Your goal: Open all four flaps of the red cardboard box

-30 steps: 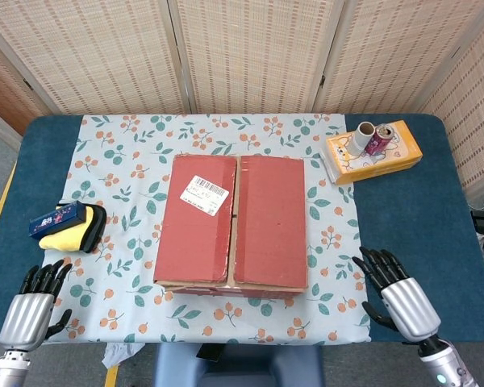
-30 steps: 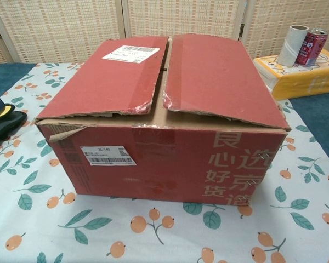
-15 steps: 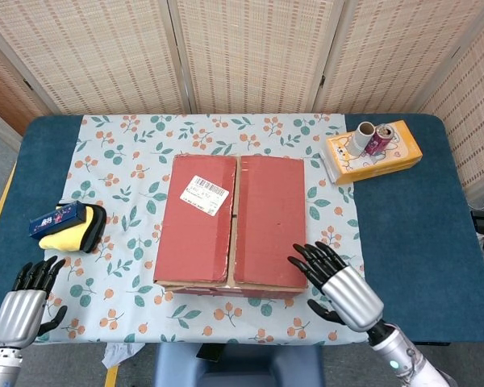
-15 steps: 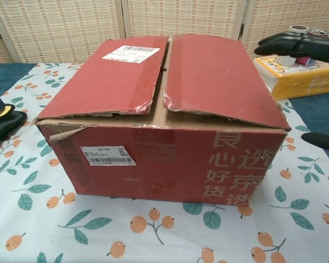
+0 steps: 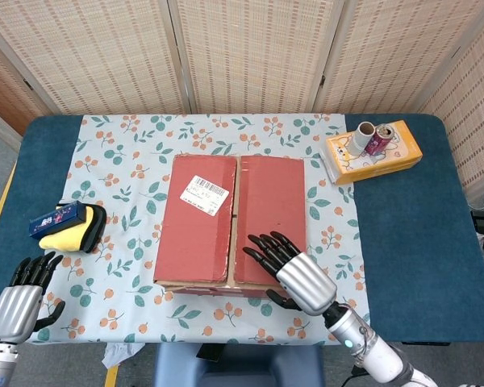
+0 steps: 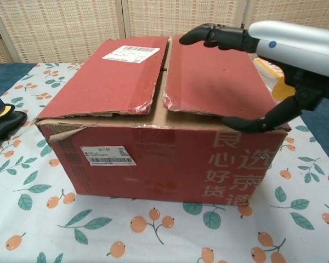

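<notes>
- Red cardboard box point(image 5: 231, 225) sits mid-table on the floral cloth point(image 5: 121, 169) in the head view, both top flaps lying flat and closed, white shipping label point(image 5: 205, 193) on the left one.
- Same view: right hand point(image 5: 286, 266) hovers over the box's near right part, fingers spread wide, holding nothing. Left hand point(image 5: 24, 292) is down at the near left table edge, well apart from the box, fingers apart and empty too.
- Off to the side: a yellow cloth point(image 5: 71, 230) on the left, a yellow box point(image 5: 374, 151) at the far right.
- Chest view: box point(image 6: 159, 120) fills the frame, flaps still shut. Right hand point(image 6: 266, 57) reaches over the right flap point(image 6: 216, 76), thumb point(image 6: 252, 123) at the flap's near right edge; can't tell if it touches.
</notes>
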`<state>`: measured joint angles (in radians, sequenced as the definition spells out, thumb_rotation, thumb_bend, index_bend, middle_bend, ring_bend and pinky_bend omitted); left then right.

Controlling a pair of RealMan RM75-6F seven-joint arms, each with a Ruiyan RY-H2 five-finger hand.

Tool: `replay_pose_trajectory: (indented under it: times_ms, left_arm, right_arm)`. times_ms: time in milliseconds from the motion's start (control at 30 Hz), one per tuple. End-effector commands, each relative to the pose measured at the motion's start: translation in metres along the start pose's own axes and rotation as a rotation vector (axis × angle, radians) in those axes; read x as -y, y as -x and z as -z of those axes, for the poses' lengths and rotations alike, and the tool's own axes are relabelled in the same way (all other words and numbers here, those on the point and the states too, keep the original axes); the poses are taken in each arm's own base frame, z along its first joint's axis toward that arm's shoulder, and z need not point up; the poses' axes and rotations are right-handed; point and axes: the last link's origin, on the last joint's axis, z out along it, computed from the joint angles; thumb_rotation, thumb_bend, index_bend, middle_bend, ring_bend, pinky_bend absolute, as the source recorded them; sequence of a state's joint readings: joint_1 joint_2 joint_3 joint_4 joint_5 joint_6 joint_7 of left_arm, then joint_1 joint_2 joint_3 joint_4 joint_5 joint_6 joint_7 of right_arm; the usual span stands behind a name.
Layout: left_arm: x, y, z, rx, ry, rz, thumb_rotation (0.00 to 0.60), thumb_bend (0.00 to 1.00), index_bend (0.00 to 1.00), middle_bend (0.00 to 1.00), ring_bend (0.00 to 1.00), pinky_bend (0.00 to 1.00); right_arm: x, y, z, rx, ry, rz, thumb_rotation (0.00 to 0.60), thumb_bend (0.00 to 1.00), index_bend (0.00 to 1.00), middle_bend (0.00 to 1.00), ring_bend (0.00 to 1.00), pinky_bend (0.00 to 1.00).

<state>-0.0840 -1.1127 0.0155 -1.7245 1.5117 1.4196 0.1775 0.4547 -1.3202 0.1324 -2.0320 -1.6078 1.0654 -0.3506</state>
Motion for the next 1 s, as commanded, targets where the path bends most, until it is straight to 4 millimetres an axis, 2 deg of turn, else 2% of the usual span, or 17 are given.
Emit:
replay_pose_trajectory:
  times_ms: [33, 267, 700, 1000]
  left_arm:
    - [0.001, 0.000, 0.000, 0.000, -0.004, 0.003, 0.600, 0.40, 0.03, 0.09, 0.10, 0.01]
    - [0.002, -0.001, 0.000, -0.001, -0.011, 0.010, 0.600, 0.40, 0.03, 0.09, 0.10, 0.01]
    - [0.006, -0.006, 0.001, -0.012, -0.019, 0.034, 0.600, 0.40, 0.03, 0.09, 0.10, 0.01]
    - [0.009, -0.006, 0.000, -0.014, -0.028, 0.036, 0.600, 0.40, 0.03, 0.09, 0.10, 0.01]
  right_arm:
    - [0.002, 0.001, -0.006, 0.005, -0.009, 0.000, 0.600, 0.39, 0.00, 0.00, 0.00, 0.06]
    - [0.009, 0.005, -0.018, 0.024, -0.029, 0.000, 0.600, 0.39, 0.00, 0.00, 0.00, 0.06]
    - [0.009, 0.016, -0.047, 0.028, -0.029, 0.033, 0.600, 0.39, 0.00, 0.00, 0.00, 0.06]
    - [0.005, 0.006, -0.052, -0.050, -0.029, 0.046, 0.600, 0.39, 0.00, 0.00, 0.00, 0.06]
